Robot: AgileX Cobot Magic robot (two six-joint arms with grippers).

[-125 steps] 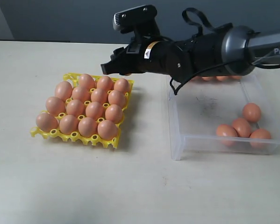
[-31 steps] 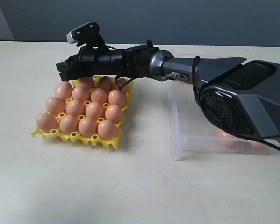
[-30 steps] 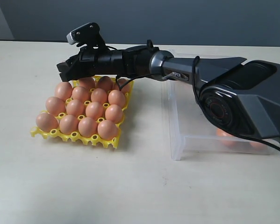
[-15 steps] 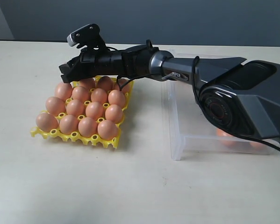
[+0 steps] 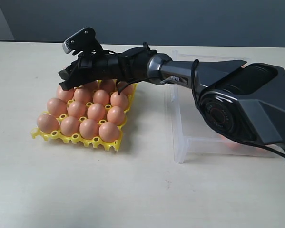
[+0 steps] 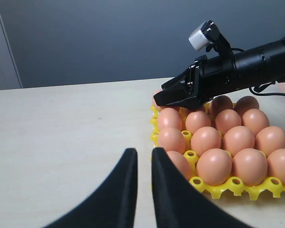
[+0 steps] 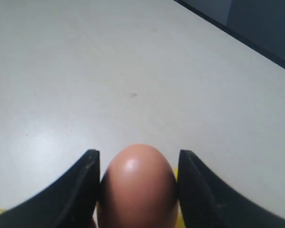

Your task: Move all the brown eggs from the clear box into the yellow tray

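Note:
My right gripper (image 5: 66, 81) reaches across to the far left corner of the yellow tray (image 5: 75, 138) and hangs low over that corner. It is shut on a brown egg (image 7: 137, 185), which sits upright between its black fingers (image 7: 87, 180). Several more brown eggs (image 5: 96, 112) fill the tray's other cups. The left wrist view shows the tray (image 6: 232, 183), its eggs (image 6: 213, 166) and the right gripper (image 6: 168, 97) from the side. My left gripper (image 6: 143, 151) hovers beside the tray, its fingers almost together with nothing between them. The clear box (image 5: 180, 142) stands to the right, its contents hidden by the arm.
The right arm's bulky body (image 5: 237, 109) stretches over the clear box and covers most of it. Bare pale tabletop (image 5: 109, 190) lies in front of the tray and box. A dark wall runs along the back edge.
Over the last second my right gripper has dipped lower over the tray's far left corner, still holding the egg. 4.2 s ago it was above the tray's far right side.

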